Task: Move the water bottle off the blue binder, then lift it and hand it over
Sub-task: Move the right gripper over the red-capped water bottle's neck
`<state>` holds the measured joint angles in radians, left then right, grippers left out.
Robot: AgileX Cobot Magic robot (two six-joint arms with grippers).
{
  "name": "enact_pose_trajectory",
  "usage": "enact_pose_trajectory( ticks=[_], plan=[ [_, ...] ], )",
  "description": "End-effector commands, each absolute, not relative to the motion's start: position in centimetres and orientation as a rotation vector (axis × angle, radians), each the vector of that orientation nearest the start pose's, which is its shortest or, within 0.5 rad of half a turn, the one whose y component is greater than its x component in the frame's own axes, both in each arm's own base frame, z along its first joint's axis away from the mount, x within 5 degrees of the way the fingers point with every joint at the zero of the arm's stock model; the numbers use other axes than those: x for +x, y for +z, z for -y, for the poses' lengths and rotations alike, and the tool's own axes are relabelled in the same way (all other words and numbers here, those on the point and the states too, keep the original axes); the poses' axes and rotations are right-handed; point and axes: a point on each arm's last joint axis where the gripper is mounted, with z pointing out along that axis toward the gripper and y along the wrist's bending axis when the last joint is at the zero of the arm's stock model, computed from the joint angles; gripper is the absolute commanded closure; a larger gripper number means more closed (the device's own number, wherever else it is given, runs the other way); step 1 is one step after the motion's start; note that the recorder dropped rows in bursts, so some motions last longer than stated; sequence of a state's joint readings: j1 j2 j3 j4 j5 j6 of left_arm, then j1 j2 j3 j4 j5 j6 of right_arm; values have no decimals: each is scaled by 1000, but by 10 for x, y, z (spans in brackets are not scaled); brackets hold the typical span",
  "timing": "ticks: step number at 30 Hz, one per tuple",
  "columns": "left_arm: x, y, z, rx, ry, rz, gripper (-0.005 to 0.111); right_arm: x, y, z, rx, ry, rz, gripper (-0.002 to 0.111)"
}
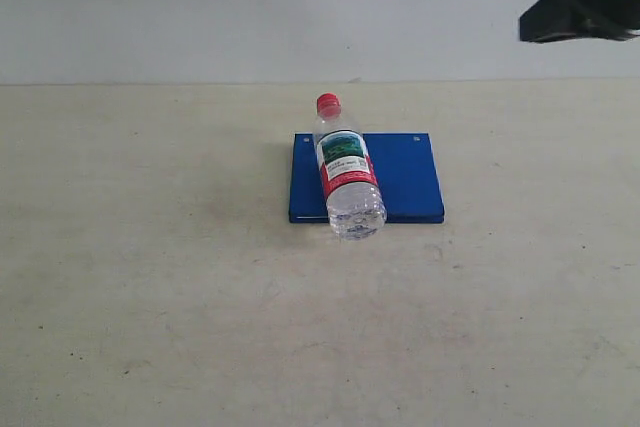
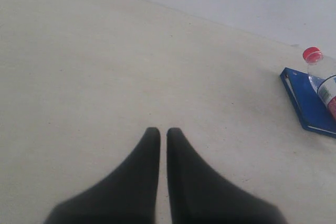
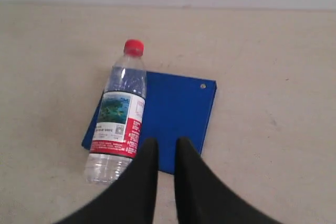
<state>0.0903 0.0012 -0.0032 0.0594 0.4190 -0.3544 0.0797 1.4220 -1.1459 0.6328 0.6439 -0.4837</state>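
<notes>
The water bottle (image 1: 345, 172) lies on its side across the left part of the blue binder (image 1: 405, 177), red cap toward the far wall, its base overhanging the binder's near edge. My right gripper (image 1: 522, 2) hangs high at the upper right, well clear of both. In the right wrist view its fingers (image 3: 167, 142) stand a narrow gap apart and hold nothing, with the bottle (image 3: 118, 124) and binder (image 3: 173, 114) ahead of them. My left gripper (image 2: 163, 131) is shut and empty over bare table. The bottle (image 2: 325, 85) and binder (image 2: 307, 103) show at that view's edge.
The pale tabletop (image 1: 150, 277) spreads all round the binder with no other objects on it. A plain light wall (image 1: 250, 7) closes the far side.
</notes>
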Motion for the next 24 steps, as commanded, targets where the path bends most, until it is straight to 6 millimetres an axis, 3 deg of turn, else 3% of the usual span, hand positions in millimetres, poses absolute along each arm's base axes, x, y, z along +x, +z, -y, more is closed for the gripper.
enact_pose_trajectory(
  ticks=[1, 4, 6, 11, 14, 19, 24],
  plan=[
    [51, 176, -7, -372, -117, -1859, 102, 370, 290, -66, -245, 537, -2373, 72],
    [51, 176, -7, -372, -117, -1859, 102, 408, 272, -73, -176, 636, -2384, 54],
    [51, 176, -7, -372, -117, -1859, 102, 427, 257, -79, -135, 729, -2409, 49],
    [51, 176, -7, -372, -117, -1859, 102, 465, 234, -94, -147, 870, -2409, 49],
    [51, 176, -7, -372, -117, -1859, 102, 485, 233, -110, -177, 915, -2362, 49],
    [51, 176, -7, -372, -117, -1859, 102, 506, 217, -150, -240, 969, -2337, 49],
    [51, 176, -7, -372, -117, -1859, 102, 517, 194, -177, -218, 1014, -2351, 49]
  ],
)
